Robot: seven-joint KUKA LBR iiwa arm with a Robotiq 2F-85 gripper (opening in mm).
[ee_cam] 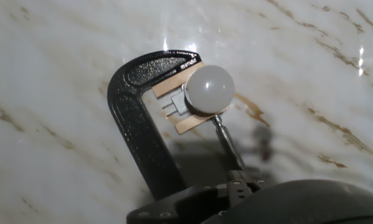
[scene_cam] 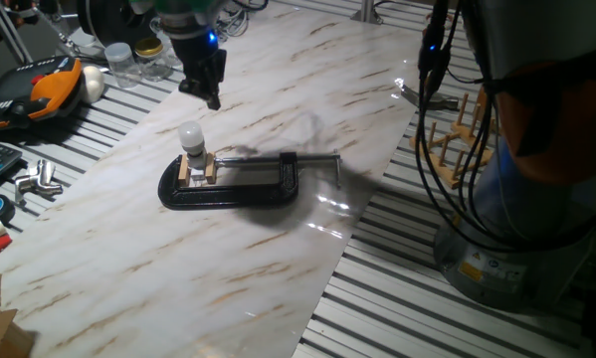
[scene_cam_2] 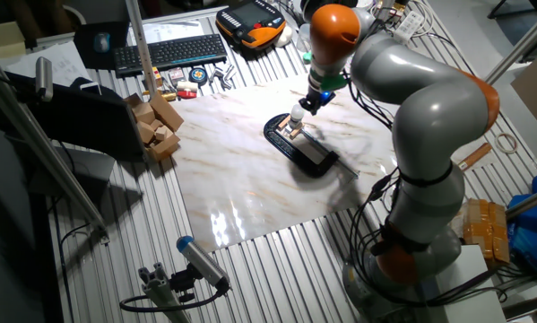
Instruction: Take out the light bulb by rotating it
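Observation:
The light bulb (scene_cam: 190,134), a small frosted white globe, stands upright in a socket held between two wooden pads in a black C-clamp (scene_cam: 233,187) lying on the marble board. It also shows in the other fixed view (scene_cam_2: 297,115) and in the hand view (ee_cam: 210,88), where the clamp (ee_cam: 139,140) curves around it. My gripper (scene_cam: 212,97) hangs above and a little behind the bulb, apart from it and holding nothing. Its fingers look like one dark mass, so the gap between them does not show.
The marble board (scene_cam: 278,89) lies on a slatted metal table. Clear jars (scene_cam: 128,62), an orange and black pendant (scene_cam: 49,89) and a white egg-shaped ball (scene_cam: 96,82) sit at the back left. A wooden rack (scene_cam: 462,134) and cables stand at the right.

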